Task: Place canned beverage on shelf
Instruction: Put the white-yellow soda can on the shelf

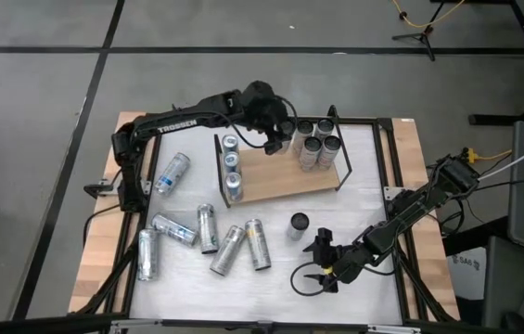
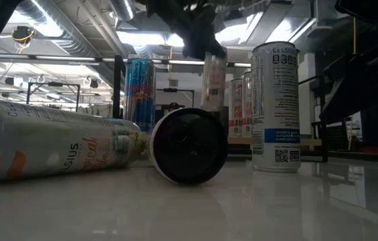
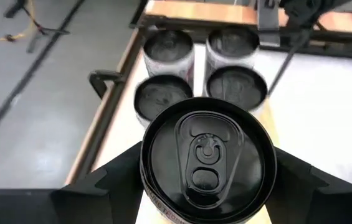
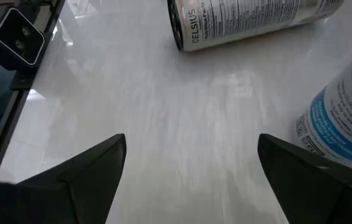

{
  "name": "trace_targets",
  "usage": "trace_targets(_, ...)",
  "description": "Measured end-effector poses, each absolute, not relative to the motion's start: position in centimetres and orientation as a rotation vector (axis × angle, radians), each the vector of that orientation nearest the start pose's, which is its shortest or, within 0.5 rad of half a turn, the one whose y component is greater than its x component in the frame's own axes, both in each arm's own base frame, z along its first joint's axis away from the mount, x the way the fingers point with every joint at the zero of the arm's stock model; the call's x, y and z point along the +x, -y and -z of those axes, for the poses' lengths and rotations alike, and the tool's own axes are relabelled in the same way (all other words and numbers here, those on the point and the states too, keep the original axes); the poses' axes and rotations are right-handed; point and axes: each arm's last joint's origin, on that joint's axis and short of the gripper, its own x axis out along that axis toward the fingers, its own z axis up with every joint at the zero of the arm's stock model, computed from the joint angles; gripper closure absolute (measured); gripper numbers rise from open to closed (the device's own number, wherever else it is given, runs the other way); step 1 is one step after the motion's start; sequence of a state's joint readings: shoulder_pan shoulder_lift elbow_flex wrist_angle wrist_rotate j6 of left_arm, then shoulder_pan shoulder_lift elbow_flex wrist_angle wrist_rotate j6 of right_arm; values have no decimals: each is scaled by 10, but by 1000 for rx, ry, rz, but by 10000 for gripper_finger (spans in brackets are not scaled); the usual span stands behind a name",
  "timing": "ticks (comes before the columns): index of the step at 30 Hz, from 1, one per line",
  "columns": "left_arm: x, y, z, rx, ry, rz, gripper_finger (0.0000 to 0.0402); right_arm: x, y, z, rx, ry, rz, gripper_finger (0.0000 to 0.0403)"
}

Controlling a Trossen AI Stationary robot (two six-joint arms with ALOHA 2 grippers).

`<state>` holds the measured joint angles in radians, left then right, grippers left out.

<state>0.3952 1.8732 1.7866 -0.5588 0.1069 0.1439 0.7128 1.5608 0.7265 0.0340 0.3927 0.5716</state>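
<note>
At the near edge of the table the right gripper (image 1: 320, 269) hangs low over bare white tabletop (image 1: 354, 199), its fingers spread wide with nothing between them, and one upright can (image 1: 299, 224) stands alone just beyond it. Further left, a scatter of five cans lies on its side, among them a silver can (image 1: 228, 249) and another (image 1: 258, 244) right next to it, with one more lying can (image 1: 172, 173) apart toward the left arm's base. Past these sits the shelf (image 1: 280, 176), its wooden board carrying a row of three cans (image 1: 232, 168) along its left end and a tight cluster of four upright cans (image 1: 315, 144) at its far right corner. Over that far side the left gripper (image 1: 278, 130) holds a black-topped can (image 3: 207, 158) upright, its fingers (image 3: 110, 180) clamped on both sides of it, just beside the cluster
</note>
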Motion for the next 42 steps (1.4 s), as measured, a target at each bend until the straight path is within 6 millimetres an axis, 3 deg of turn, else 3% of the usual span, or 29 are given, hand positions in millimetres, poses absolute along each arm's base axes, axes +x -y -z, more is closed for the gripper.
trace_targets(7,392,-176,-306,-35,-596,-178,155,229,-182,-159,122,-727,-80,45)
trace_targets(16,387,-183,-283,-21,-607,-172,155,229,-181,-159,139,-717,-44,45)
trace_targets(42,387,-186,-269,27,-565,-209,143,230,-179,-158,140,-715,-31,45)
